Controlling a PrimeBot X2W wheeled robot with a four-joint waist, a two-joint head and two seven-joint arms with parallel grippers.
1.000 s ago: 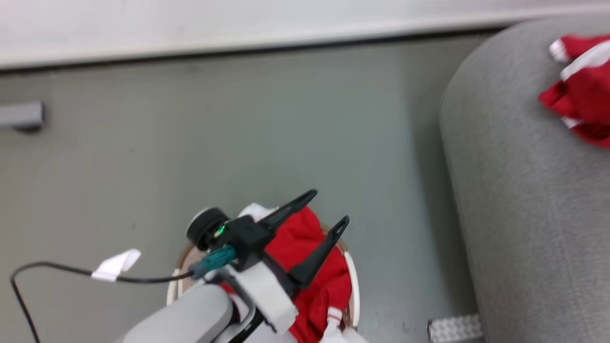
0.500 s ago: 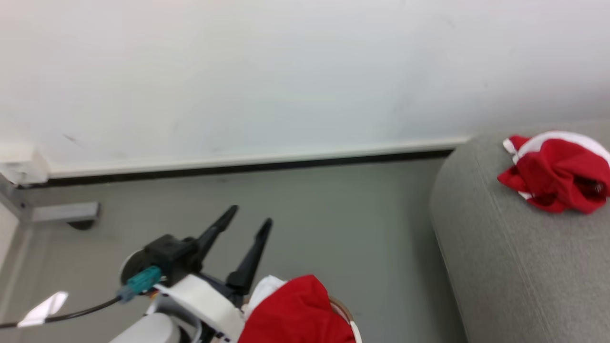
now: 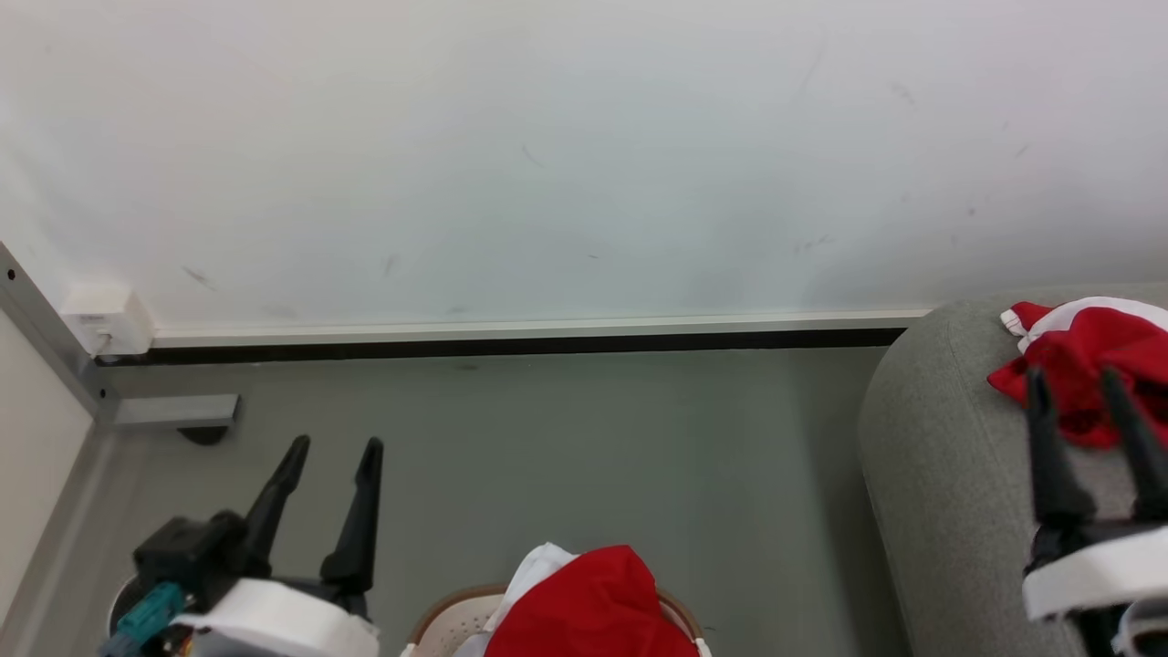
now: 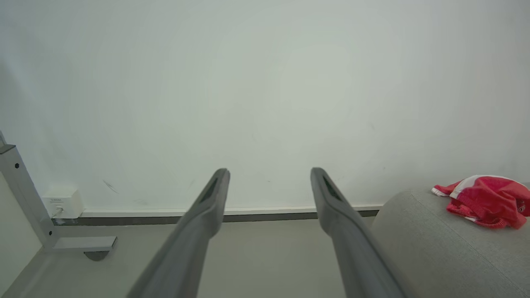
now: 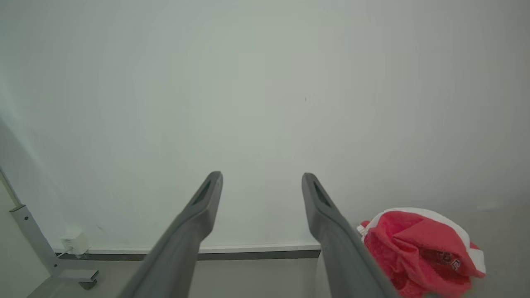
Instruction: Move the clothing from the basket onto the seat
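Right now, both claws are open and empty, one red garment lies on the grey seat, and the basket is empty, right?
Not empty: the head view shows red clothing heaped in the basket. The rest holds: left gripper and right gripper open and empty, a garment on the seat.

A plain white wall (image 3: 584,155) takes up the upper half of the head view, evenly lit and marked by a few faint dark scuffs (image 3: 196,276). Along its foot runs a white skirting board (image 3: 547,326) with a dark strip (image 3: 511,347) under it. The floor (image 3: 593,456) is smooth, matt grey-green. At the left a grey metal post (image 4: 29,198) slants down to a flat foot (image 3: 173,411) resting on the floor, with a small white box (image 3: 102,319) against the wall just beside it. At the right stands the light grey upholstered seat (image 3: 940,511), its rounded edge near the wall.
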